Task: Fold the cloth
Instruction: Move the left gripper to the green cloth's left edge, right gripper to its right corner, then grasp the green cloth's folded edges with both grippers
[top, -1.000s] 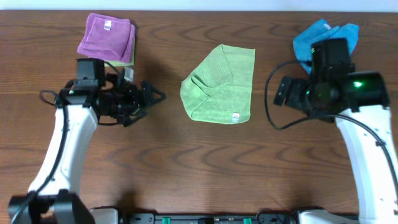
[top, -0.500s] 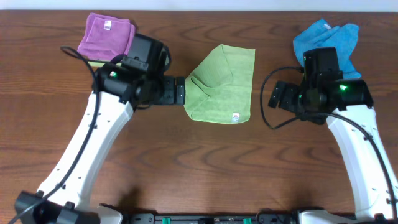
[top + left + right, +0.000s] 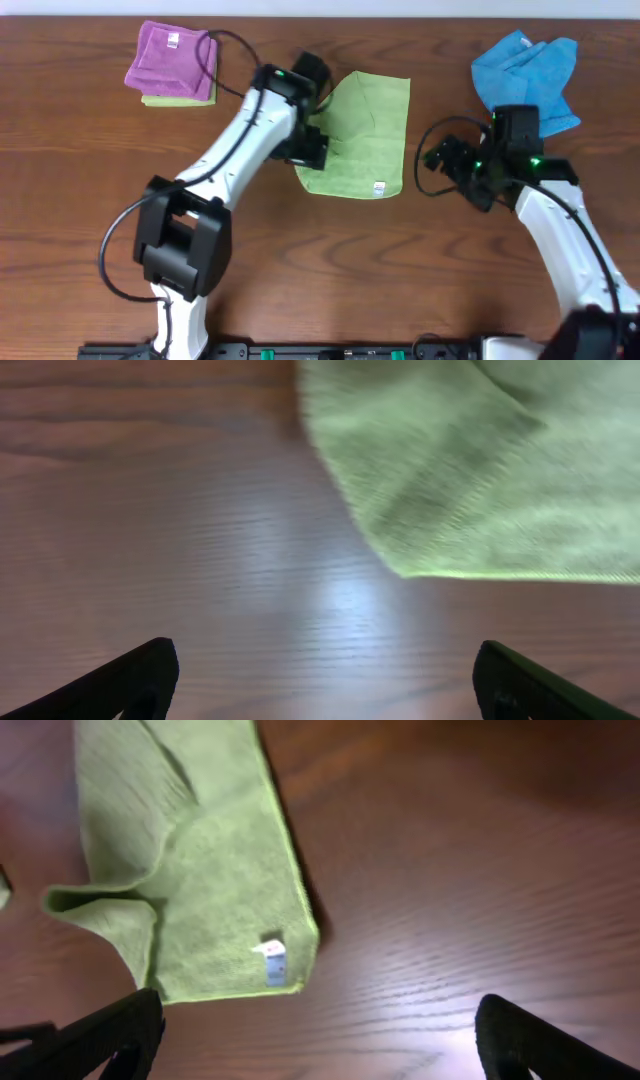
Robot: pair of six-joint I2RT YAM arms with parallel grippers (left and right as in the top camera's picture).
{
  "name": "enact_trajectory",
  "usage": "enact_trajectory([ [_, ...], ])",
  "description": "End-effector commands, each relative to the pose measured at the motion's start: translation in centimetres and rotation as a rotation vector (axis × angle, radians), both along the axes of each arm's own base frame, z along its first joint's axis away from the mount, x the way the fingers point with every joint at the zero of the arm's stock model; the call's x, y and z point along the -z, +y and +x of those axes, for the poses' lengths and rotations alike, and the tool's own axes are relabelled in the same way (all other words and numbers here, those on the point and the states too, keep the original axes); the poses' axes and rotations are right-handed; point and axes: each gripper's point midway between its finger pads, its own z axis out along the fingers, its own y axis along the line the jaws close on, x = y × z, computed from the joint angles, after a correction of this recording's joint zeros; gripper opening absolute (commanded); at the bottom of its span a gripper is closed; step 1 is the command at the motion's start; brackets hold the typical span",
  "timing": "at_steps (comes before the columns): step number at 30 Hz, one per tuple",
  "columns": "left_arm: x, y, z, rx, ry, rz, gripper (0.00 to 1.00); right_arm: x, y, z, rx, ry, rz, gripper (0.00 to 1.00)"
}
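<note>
cloth [image 3: 362, 130]: lime green, lies mid-worktop [image 3: 300, 270], left side bunched into a loose fold, right side flat
tag [image 3: 379, 186]: white, at the cloth's front right corner, clear in the right wrist view [image 3: 272, 960]
left hand [image 3: 312, 146]: at the cloth's left edge; wrist view shows fingers spread wide, nothing held, bare wood between them, cloth corner [image 3: 480, 470] just ahead
right hand [image 3: 447, 160]: right of the cloth, apart from it; fingers wide apart, empty
other cloths: purple cloth [image 3: 170, 60] back left, blue cloth [image 3: 525, 65] back right
</note>
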Motion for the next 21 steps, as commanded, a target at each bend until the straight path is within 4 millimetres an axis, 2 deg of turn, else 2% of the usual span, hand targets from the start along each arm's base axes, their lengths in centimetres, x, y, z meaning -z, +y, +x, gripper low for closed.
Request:
enact_trajectory([
  [1, -1.0, -2.1, 0.0, 0.094, -0.049, 0.002, 0.95, 2.7, 1.6, -1.4, 0.043, 0.106, 0.166, 0.99],
  [7, -0.9, -5.4, 0.3, 0.237, -0.121, -0.021, 0.95, 5.5, 1.8, -1.8, 0.032, 0.166, 0.172, 0.99],
  [11, 0.0, -5.4, 1.3, 0.25, -0.155, 0.029, 0.95, 5.7, 1.8, -1.3, 0.031, 0.154, 0.171, 0.99],
  [16, 3.2, -5.1, 2.1, 0.252, -0.131, 0.082, 0.95, 5.6, 1.8, -0.9, 0.005, 0.122, 0.164, 0.99],
  [21, 6.2, -5.3, 2.1, 0.262, -0.092, 0.114, 0.96, 5.6, 1.8, -0.9, -0.006, 0.118, 0.162, 0.99],
])
